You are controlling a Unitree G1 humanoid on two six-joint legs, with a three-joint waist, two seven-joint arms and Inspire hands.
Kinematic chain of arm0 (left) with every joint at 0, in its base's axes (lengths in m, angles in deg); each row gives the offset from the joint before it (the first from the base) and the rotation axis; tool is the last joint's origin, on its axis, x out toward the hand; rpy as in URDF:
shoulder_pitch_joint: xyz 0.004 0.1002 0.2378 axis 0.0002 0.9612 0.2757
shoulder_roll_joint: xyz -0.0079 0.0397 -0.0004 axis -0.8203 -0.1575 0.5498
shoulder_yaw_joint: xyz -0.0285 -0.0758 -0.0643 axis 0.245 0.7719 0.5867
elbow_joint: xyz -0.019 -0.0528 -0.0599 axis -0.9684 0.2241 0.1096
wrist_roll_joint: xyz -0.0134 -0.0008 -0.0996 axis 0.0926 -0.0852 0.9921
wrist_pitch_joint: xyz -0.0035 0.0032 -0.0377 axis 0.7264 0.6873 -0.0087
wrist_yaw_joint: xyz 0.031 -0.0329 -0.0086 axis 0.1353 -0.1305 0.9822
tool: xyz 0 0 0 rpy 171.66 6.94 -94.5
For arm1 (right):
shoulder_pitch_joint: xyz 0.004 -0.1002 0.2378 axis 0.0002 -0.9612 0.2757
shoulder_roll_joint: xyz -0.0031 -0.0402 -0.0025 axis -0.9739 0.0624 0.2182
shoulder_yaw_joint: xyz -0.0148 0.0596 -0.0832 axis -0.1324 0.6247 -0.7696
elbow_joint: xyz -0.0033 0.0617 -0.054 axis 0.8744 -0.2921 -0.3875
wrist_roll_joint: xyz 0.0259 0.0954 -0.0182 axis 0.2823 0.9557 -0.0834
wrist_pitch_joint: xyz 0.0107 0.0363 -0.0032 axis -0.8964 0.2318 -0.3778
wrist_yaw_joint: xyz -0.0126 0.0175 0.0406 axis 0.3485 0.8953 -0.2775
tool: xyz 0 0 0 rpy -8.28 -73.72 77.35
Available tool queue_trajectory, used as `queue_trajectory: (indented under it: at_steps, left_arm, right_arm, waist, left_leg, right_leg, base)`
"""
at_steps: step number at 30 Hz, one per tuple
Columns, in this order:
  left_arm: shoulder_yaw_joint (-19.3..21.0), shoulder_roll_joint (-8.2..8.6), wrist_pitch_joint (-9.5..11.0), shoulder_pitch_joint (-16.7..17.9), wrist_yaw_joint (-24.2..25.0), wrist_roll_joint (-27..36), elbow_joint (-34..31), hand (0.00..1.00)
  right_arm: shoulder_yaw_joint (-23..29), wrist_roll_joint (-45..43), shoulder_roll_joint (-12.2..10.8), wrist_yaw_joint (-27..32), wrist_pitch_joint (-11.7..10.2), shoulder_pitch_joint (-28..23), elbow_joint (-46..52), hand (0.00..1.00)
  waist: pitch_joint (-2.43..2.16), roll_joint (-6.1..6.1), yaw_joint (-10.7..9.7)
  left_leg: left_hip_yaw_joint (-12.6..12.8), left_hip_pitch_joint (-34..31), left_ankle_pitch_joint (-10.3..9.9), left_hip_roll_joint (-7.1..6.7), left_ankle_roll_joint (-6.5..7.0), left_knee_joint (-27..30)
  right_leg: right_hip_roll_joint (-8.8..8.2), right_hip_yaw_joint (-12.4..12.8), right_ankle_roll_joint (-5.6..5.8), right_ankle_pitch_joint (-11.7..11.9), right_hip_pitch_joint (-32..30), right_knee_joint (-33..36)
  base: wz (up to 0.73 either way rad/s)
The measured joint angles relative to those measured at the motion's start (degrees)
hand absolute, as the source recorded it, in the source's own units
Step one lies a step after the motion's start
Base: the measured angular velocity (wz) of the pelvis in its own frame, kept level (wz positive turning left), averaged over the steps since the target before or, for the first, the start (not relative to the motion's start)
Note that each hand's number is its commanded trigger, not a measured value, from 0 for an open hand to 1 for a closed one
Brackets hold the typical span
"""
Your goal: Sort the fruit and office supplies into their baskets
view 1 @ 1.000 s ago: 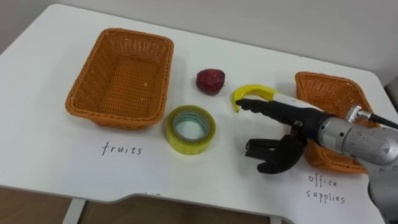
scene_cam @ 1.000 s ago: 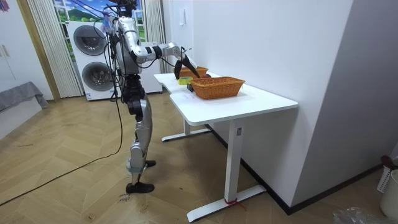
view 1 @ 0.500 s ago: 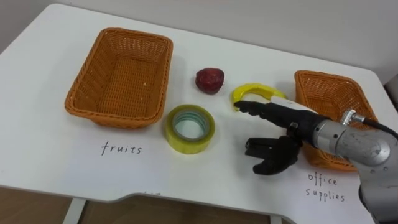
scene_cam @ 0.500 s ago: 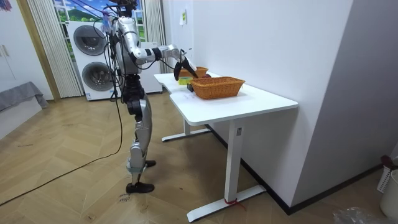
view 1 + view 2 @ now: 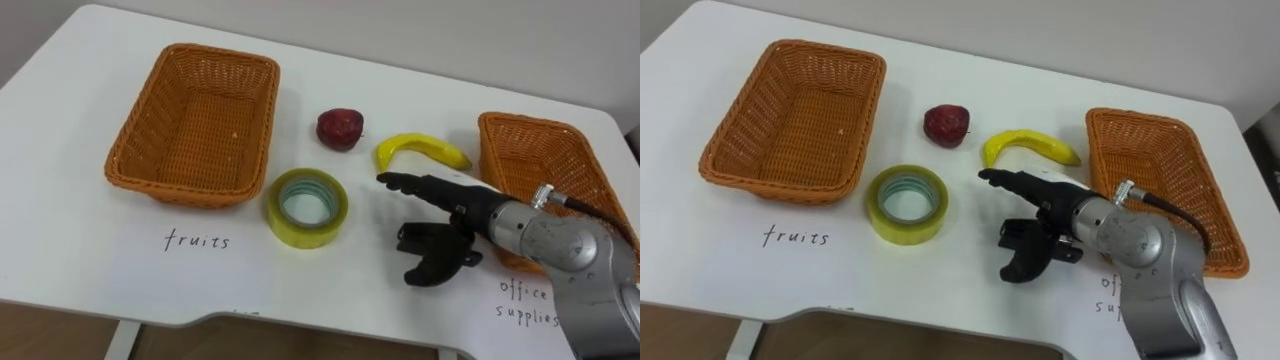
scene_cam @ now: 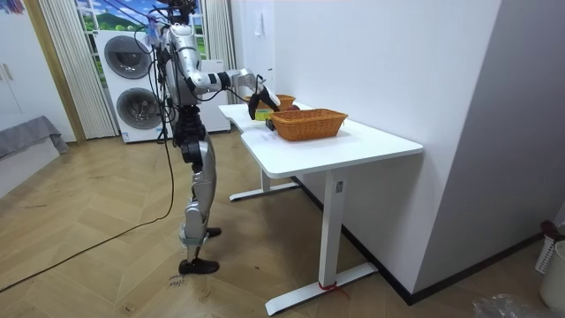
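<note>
- The robot's right hand (image 5: 462, 215) hovers over the white tabletop (image 5: 80, 240), fingers spread, holding nothing.
- A curved yellow banana (image 5: 420, 150) lies just beyond the fingertips, near the orange wicker basket (image 5: 500, 125) on the right.
- The banana is likely light and soft-skinned, best grasped gently at mid-curve.

White table (image 5: 80, 250), pretty simple: wicker basket (image 5: 140, 120) on left, second basket (image 5: 497, 160) on right, between them red fruit (image 5: 339, 129), banana (image 5: 420, 148), yellow tape roll (image 5: 306, 232) nearer front.
</note>
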Motion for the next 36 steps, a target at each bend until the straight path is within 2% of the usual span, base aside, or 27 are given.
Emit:
queue_trajectory:
  at_steps: [14,21,36]
  left_arm:
    - [-0.83,-0.07,0.02,0.1,0.1,-0.01,0.0,0.0]
    - [-1.2,0.03,0.05,0.55,0.11,-0.02,0.01,0.0]
    - [-0.96,0.03,0.09,0.7,2.39,-0.03,-1.07,0.0]
  right_arm:
    - [-0.31,-2.49,0.02,0.3,-0.02,-0.29,-2.06,0.0]
    - [-0.3,-2.67,0.02,0.38,-0.01,-0.39,-2.41,0.0]
    - [-0.29,-7.25,0.15,-0.01,-0.01,-1.24,-2.41,0.0]
  waist:
    - [0.14,0.19,0.0]
    - [-0.13,-0.25,-0.03]
    - [-0.04,-0.36,-0.2]
  left_leg:
    - [0.11,0.08,0.0,0.0,0.0,-0.02]
    - [0.06,0.11,0.0,-0.01,0.0,-0.08]
    - [-0.06,0.1,0.0,-0.02,0.0,0.04]
  right_leg:
    - [-0.01,0.02,0.0,0.0,0.0,0.01]
    - [-0.01,-0.05,0.0,0.0,-0.04,0.03]
    - [0.01,0.12,0.0,0.0,0.09,0.04]
  base:
    - [0.0]
    - [0.0]
    - [0.0]
